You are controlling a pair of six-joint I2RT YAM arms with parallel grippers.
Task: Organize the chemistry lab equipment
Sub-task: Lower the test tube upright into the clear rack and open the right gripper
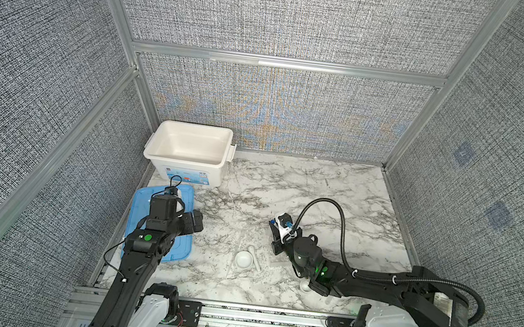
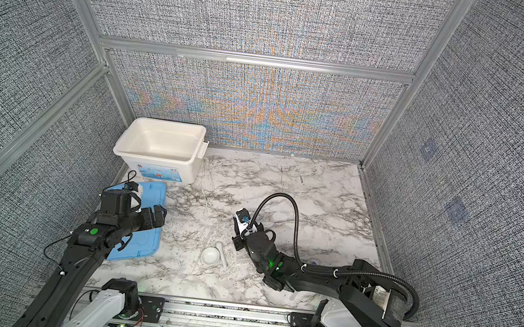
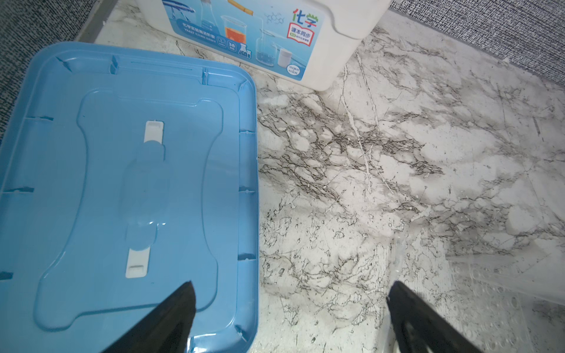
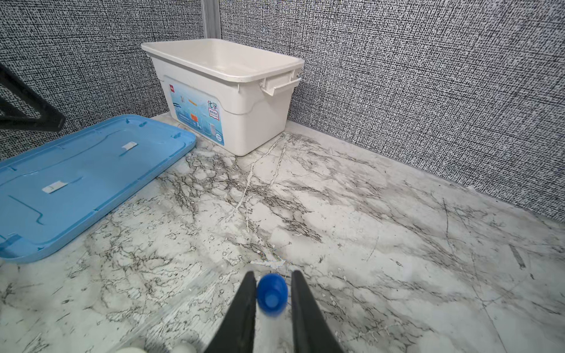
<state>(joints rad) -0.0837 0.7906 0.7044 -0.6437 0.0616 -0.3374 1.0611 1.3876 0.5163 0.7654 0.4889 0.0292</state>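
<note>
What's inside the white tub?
Nothing visible. In both top views the white tub shows only bare floor and inner walls; its near rim hides the front wall's inner side.

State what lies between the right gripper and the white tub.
Only bare marble tabletop lies between the right gripper and white tub, shown in the right wrist view.

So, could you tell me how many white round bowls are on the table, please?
2: the mortar bowl at front centre, and a smaller dish peeking from under the right arm. Others may be hidden.
</note>
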